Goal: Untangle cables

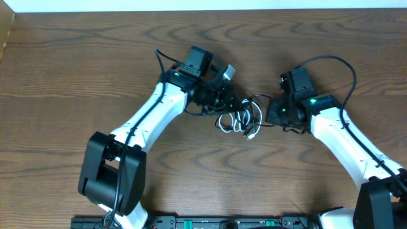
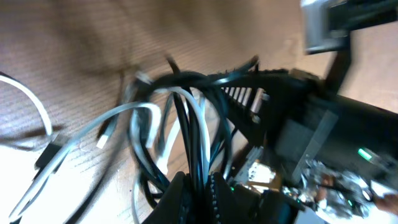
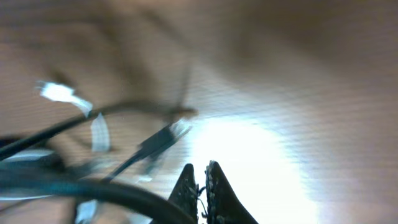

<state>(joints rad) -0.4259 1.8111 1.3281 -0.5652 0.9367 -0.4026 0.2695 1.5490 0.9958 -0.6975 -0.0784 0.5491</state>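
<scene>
The wooden table (image 1: pixel 63 76) fills the overhead view. The left arm (image 1: pixel 149 111) reaches from the table's near edge to just left of its middle, and the right arm (image 1: pixel 343 137) comes in from the table's near right corner toward the same spot.

The left gripper (image 2: pixel 200 177) is above the table's middle. Its fingers are pinched together on the cables (image 1: pixel 240 119), with several strands running down between them. The right gripper (image 3: pixel 201 168) is low over the table, just right of the middle. Its fingers are closed tip to tip, and nothing can be made out between them.

The cables hang as one looped tangle over the middle of the table, between the two grippers. The white cable (image 2: pixel 149 112) and the black cable (image 2: pixel 186 81) are wound through each other. A small white plug (image 1: pixel 252 135) hangs above the table at the tangle's near side.
</scene>
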